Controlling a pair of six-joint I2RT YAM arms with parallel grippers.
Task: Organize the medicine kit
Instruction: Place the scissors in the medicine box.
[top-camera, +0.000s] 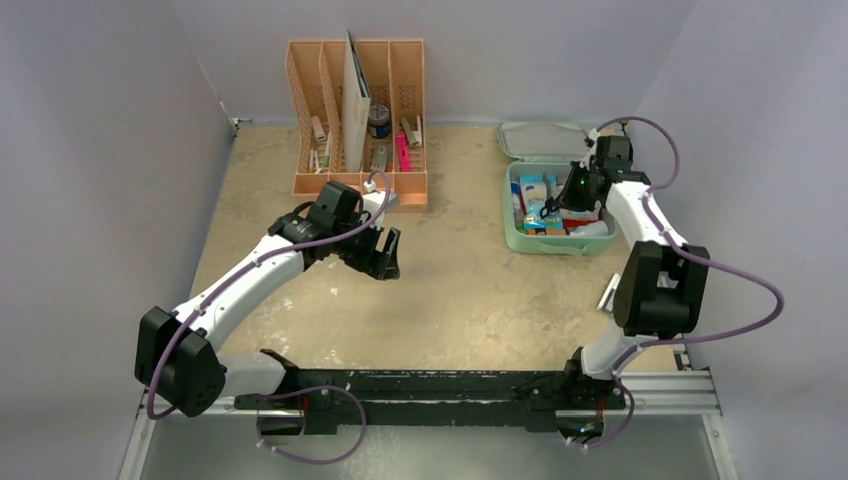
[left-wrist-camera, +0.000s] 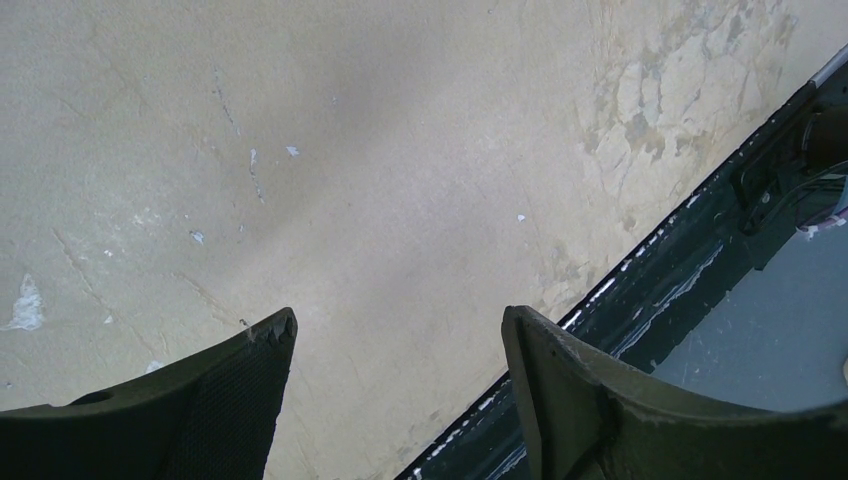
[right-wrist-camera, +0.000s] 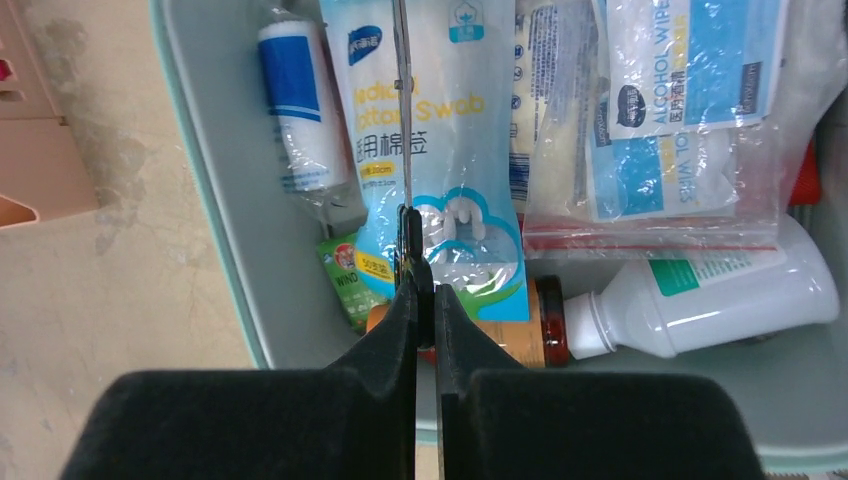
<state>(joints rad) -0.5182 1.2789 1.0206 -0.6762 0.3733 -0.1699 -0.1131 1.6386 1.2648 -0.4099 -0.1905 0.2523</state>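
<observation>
Right tool pinches something thin over the open green kit.

The right tool is pressed together on a thin metal piece; I cannot tell what it is. It points out over a blue cotton swab bag. Beside the bag lie a bandage roll, alcohol wipes and a white bottle. All sit inside the medicine kit, lid open, at the back right of the tabletop. The left tool is spread wide with nothing in it, over bare tabletop near the peach organizer.
</observation>
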